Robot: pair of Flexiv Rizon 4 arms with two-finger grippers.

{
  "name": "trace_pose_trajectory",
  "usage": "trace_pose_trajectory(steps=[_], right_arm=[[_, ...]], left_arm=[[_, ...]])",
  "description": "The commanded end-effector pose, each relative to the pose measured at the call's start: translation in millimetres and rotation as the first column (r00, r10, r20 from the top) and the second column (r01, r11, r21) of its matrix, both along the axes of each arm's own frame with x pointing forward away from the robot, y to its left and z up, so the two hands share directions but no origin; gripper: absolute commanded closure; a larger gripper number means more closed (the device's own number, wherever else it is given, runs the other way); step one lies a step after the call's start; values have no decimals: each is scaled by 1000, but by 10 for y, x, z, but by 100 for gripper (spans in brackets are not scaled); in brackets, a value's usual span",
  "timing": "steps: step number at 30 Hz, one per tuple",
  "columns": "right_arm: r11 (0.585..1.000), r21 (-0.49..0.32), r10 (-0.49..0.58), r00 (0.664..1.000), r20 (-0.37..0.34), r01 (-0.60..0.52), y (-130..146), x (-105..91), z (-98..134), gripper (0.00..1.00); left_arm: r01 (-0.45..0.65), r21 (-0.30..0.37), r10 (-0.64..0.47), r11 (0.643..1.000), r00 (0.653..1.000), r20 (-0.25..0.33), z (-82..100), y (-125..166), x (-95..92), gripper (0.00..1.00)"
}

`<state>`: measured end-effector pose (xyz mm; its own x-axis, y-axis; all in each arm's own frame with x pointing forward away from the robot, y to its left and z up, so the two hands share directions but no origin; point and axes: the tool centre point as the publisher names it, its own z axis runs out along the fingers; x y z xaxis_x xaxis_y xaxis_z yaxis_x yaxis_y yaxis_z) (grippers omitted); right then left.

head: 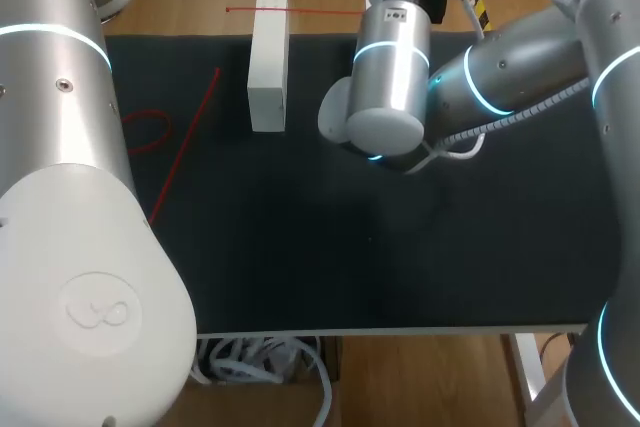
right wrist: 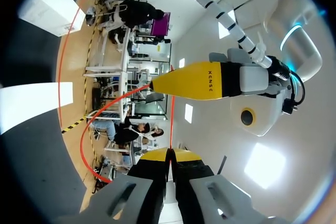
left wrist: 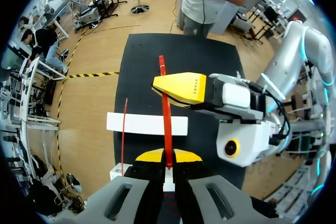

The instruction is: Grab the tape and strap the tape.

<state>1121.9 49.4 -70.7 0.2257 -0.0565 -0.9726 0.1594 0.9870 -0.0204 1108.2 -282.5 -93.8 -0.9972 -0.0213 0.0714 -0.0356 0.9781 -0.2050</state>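
Left pincer is clenched on the red tape. The strip runs straight ahead from its tips, over the white block and past a yellow finger of the other arm. Right pincer is likewise clenched on a thin run of tape. Head view: the block lies at 11 o'clock on the dark surface. Slack tape lies at 9 o'clock, a loop beside a straight run.

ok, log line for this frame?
left pincer: shut on red tape | right pincer: shut on red tape | tape: straight between both, crossing white box
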Motion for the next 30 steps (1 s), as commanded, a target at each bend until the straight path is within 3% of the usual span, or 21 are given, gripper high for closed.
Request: trace_pose_trajectory(steps=[1, 30], right_arm=[[1000, 0, 4, 1000, -12, -4, 9, -35, 36, 100], [999, 11, 36, 999, -31, -36, 156, -79, -4, 100]], left_arm=[[2, 10, -2, 1000, 1000, -8, 31, -21, 35, 100], [2, 10, -2, 1000, 1000, -8, 31, -21, 35, 100]])
